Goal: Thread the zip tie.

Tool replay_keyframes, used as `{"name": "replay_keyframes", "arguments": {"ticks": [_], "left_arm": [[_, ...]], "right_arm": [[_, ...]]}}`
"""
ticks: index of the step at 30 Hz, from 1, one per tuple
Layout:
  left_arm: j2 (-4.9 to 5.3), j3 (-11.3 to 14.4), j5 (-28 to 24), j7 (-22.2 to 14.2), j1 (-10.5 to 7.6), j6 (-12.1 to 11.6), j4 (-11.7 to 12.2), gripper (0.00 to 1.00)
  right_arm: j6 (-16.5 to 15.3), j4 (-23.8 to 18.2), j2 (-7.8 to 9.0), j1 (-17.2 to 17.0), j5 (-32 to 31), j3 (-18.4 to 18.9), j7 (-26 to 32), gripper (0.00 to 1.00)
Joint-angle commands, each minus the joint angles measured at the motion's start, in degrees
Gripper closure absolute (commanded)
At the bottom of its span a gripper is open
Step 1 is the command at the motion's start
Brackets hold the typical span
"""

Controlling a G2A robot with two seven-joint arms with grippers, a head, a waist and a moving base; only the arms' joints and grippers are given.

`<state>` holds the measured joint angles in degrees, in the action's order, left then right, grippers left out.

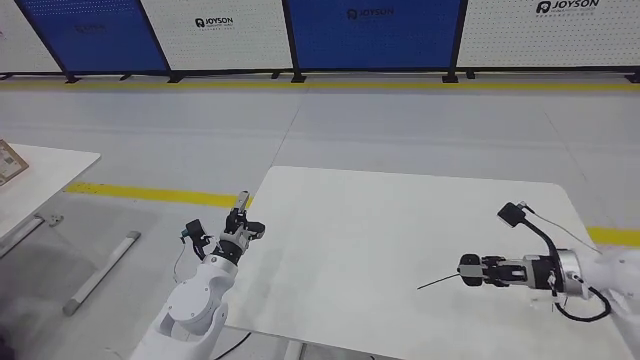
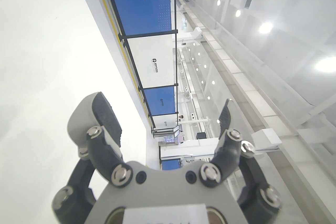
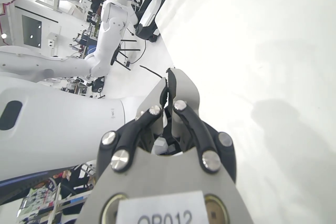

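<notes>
Surface: a white rectangular table with rounded corners; the top is plain and matte.
Floor: smooth grey flooring, crossed by a yellow painted line that runs behind the table.
Room: a row of blue and white perforated partition panels on black frames closes the far side. A second white table stands apart on the left side of the top view.
Left arm: the white arm stands at the table's left edge with its wrist raised. The left gripper points away from the robot, toward the panels.
Left gripper state: the dark padded fingers are spread wide with nothing between them; the left gripper is turned toward the panels and ceiling.
Right arm: stretched low over the near right part of the table, with the right gripper pointing across the table toward the left arm.
Right gripper state: in the right wrist view the fingers are pressed together at the tip of the right gripper, pinching one end of the tie.
Task item: a thin black plastic zip tie juts from the right fingertips toward the table's middle. Its free end is straight and touches nothing else.
</notes>
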<state>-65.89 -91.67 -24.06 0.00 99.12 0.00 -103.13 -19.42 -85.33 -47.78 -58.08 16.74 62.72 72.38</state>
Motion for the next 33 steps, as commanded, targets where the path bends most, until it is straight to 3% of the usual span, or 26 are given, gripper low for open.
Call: {"name": "replay_keyframes", "arguments": {"ticks": [1,6,8,12,14,25,28,33], "left_arm": [[0.00,0.0,0.0,0.0,0.00,0.0,0.0,0.00],[0.00,0.0,0.0,0.0,0.00,0.0,0.0,0.00],[0.00,0.0,0.0,0.0,0.00,0.0,0.0,0.00],[0.00,0.0,0.0,0.0,0.00,0.0,0.0,0.00],[0.00,0.0,0.0,0.0,0.00,0.0,0.0,0.00],[0.00,0.0,0.0,0.0,0.00,0.0,0.0,0.00],[0.00,0.0,0.0,0.0,0.00,0.0,0.0,0.00],[0.00,0.0,0.0,0.0,0.00,0.0,0.0,0.00]], "right_arm": [[-0.1,-1.1,-0.38,-0.3,-2.3,-0.5,-6.7,1.00],[-0.1,-1.9,-2.19,0.9,-3.8,-2.6,-13.9,1.00],[-0.1,-0.8,-3.01,2.0,-11.4,-4.3,-20.0,1.00],[-0.1,2.4,-4.83,5.1,-20.8,-9.3,-25.9,1.00],[-0.1,4.2,-5.55,6.5,-20.8,-11.2,-25.7,1.00],[-0.1,4.2,-5.55,6.5,-20.8,-11.2,-25.7,1.00],[1.0,4.1,-5.73,6.2,-26.1,-11.6,-29.3,1.00],[-0.1,3.7,-6.55,7.6,-32.7,-13.9,-34.1,1.00]]}}
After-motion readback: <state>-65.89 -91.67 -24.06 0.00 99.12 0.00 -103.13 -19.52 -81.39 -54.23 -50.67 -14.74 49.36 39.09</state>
